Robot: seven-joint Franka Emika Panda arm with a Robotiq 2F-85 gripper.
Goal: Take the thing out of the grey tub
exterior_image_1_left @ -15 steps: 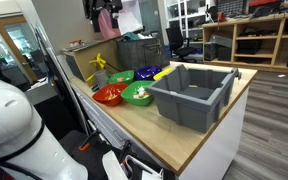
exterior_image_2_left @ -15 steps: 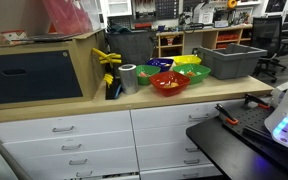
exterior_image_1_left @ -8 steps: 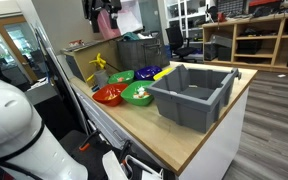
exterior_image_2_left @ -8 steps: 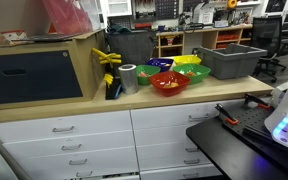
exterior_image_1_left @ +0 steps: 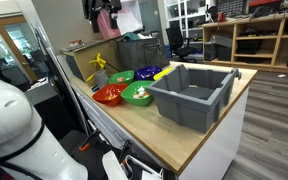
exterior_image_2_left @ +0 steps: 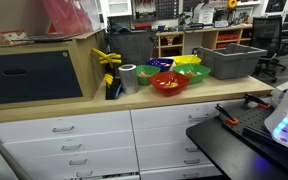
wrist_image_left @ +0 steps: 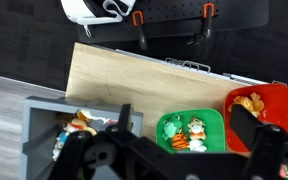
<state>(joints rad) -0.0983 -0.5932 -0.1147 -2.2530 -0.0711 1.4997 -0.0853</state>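
The grey tub (exterior_image_1_left: pixel 194 95) stands on the wooden counter near its end; it also shows in an exterior view (exterior_image_2_left: pixel 232 60) and at the left of the wrist view (wrist_image_left: pixel 39 115). Small colourful toys lie inside it, seen only in the wrist view. My gripper (exterior_image_1_left: pixel 106 18) hangs high above the back of the counter, well above the tub. In the wrist view its fingers (wrist_image_left: pixel 184 128) are spread wide and empty, above a green bowl (wrist_image_left: pixel 192 130).
A red bowl (exterior_image_1_left: pixel 109 96), green bowls (exterior_image_1_left: pixel 139 94) and a yellow bowl (exterior_image_2_left: pixel 188 68) sit beside the tub, holding small toys. A tape roll (exterior_image_2_left: pixel 129 77), yellow clamps (exterior_image_2_left: pixel 109 58) and a large box (exterior_image_2_left: pixel 44 70) stand further along the counter.
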